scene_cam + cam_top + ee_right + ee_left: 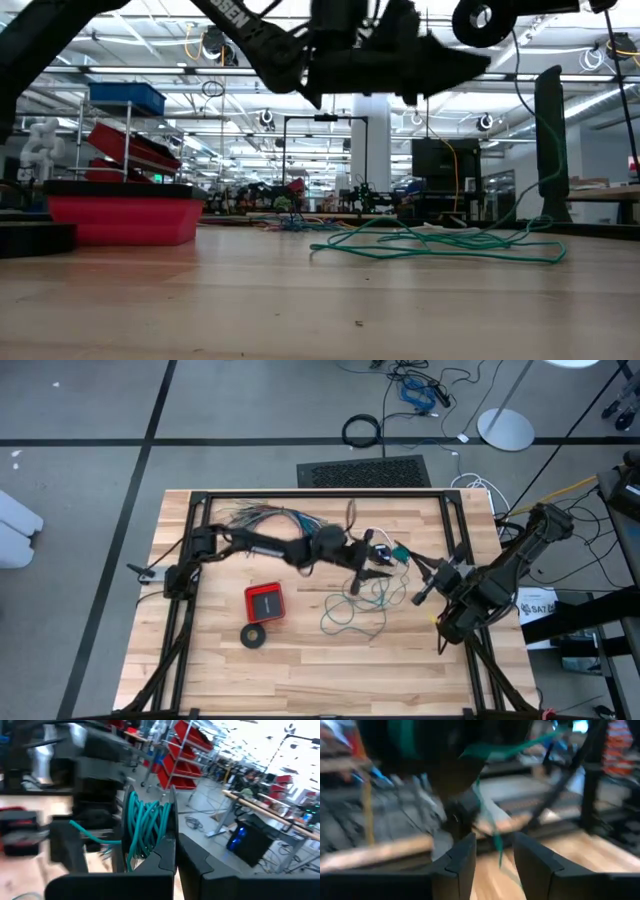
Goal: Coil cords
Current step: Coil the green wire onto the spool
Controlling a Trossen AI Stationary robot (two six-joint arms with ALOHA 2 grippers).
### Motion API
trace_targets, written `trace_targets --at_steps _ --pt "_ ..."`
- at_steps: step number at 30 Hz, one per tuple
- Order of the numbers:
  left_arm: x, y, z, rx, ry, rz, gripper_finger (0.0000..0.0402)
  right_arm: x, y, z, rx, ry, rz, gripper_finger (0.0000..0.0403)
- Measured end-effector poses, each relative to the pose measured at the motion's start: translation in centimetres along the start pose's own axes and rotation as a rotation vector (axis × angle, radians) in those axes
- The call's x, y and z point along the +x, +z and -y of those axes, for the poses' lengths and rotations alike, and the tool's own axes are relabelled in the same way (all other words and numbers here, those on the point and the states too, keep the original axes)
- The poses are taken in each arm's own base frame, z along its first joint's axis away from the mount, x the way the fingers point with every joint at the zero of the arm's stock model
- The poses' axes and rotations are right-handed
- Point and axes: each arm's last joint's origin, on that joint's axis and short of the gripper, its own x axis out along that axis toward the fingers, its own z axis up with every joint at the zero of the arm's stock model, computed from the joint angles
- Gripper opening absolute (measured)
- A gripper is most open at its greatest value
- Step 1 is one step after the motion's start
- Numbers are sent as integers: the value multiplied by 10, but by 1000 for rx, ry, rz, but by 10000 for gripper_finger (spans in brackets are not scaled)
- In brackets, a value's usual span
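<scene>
Your right gripper (175,851) is clamped on the teal-green wire (145,827) coil; your left gripper (494,865) stands open astride the strand, its loose tail trailing onto the counter (400,660) below it

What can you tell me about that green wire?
The green wire is one long, thin, teal strand, plastic-coated by the look of it. Part lies in loose loops on the wooden table. Another part is wound into a small coil pinched in the shut right gripper. A strand hangs between the fingers of the open left gripper, raised above the table.
</scene>
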Motion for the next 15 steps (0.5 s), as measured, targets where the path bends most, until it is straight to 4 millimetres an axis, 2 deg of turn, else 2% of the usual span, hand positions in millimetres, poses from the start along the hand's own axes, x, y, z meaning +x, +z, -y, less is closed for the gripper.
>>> trace_targets --at_steps 3,6,9,12,15 --pt "0 2 12 13 70 95 122 3 0 0 8 -21 5 0" --pt "-2 0 9 -102 98 84 116 3 1 -2 7 -33 19 0" --pt "2 -19 10 -177 94 43 116 4 2 -3 8 -44 31 0" --pt "10 -42 22 -259 116 13 116 7 3 -3 13 -61 35 0" --pt "14 -54 28 -290 151 64 116 8 4 -4 12 -67 27 0"
